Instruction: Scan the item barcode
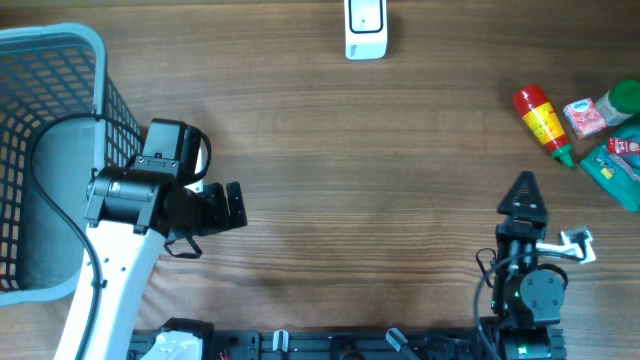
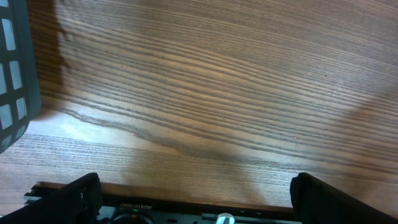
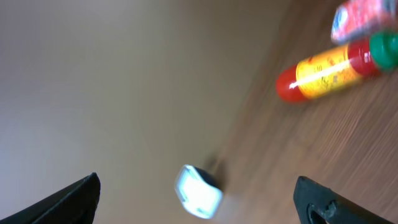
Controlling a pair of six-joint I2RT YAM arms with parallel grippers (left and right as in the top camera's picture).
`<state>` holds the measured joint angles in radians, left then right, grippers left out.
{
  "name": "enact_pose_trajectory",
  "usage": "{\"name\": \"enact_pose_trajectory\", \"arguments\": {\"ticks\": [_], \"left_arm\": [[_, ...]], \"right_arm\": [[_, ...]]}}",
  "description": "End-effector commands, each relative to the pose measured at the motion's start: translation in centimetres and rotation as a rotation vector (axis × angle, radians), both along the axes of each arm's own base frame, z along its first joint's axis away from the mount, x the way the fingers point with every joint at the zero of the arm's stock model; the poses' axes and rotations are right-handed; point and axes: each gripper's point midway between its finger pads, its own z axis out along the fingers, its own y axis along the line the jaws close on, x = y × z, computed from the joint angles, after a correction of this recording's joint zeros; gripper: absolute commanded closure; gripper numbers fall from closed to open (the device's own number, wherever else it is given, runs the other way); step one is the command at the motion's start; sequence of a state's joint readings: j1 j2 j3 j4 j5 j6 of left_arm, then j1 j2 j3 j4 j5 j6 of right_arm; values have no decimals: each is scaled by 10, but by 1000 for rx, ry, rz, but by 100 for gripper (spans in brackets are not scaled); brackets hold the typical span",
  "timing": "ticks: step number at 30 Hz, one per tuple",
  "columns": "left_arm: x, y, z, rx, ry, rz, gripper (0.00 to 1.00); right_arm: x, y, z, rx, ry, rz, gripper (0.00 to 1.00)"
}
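Your wooden table [image 1: 400, 150] carries a grey basket [image 1: 50, 38] at far left. The left gripper [image 1: 235, 207] and right gripper [image 1: 523, 190] gape wide, empty. The red bottle [image 1: 543, 123] lies far right beside a pink packet [image 1: 585, 116]; its yellow label is unreadable. The white scanner [image 1: 365, 28] sits top centre.

Left arm [image 1: 112, 258]: white link, black cylindrical joint housings, black cable [image 1: 58, 207]; left gripper [image 1: 236, 207] black, blocky. Right arm [image 1: 522, 285]: black throughout, tapering to a point, small white bracket [image 1: 577, 244] at its side
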<state>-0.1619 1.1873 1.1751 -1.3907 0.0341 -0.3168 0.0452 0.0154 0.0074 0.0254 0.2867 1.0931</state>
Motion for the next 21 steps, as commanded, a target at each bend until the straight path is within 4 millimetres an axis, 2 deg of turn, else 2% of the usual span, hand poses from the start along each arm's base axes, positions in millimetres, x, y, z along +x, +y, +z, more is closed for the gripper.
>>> {"name": "enact_pose_trajectory", "arguments": {"ticks": [1,3,6,21], "left_arm": [[-1,1,0,8,-1,6,0],[-1,1,0,8,-1,6,0],[-1,1,0,8,-1,6,0],[-1,1,0,8,-1,6,0]], "right_arm": [[3,17,1,-558,100,84,0],[4,29,0,-773,120,146,0],[4,39,-2,-957,126,197,0],[4,38,-1,-959,127,192,0]]}}
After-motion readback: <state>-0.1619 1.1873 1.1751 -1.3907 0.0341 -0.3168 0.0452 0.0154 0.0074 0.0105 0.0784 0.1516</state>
